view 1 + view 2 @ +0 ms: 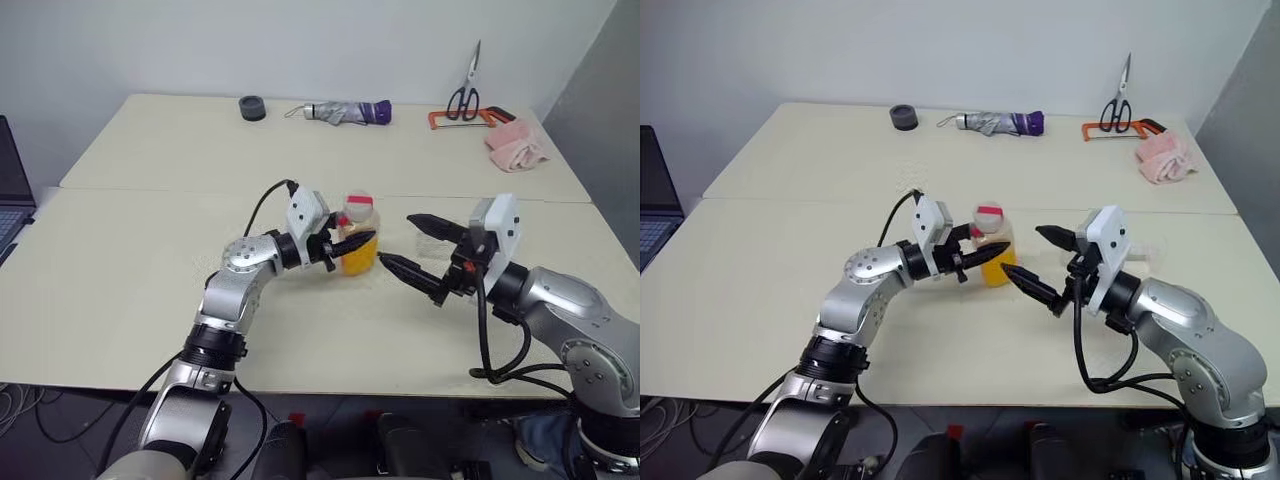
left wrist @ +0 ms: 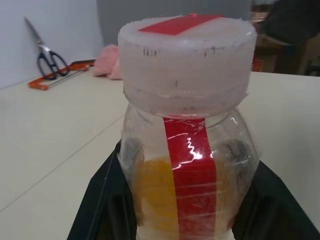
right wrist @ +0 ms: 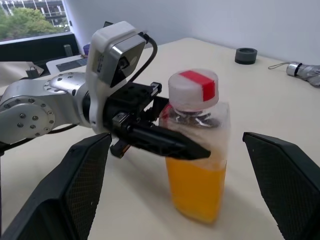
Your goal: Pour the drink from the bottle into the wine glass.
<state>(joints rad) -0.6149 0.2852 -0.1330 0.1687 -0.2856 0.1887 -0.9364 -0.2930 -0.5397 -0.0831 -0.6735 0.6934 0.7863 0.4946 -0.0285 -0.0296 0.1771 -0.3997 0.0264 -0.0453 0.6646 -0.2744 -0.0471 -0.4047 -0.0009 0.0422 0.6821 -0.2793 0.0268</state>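
The left hand is clamped on the bottle of orange drink, upright over the worktop, and the right hand beside it is wide apart.

The bottle is clear, with a red strip down its label and a whitish cap crossed by a red band. The drink inside is bright orange-yellow. Both grippers, left and right, have black fingers on white-and-silver arms. The table is pale cream. At the far side lie a grey and purple umbrella, a dark grey roll, black-handled scissors, an orange saw and a pink cloth.
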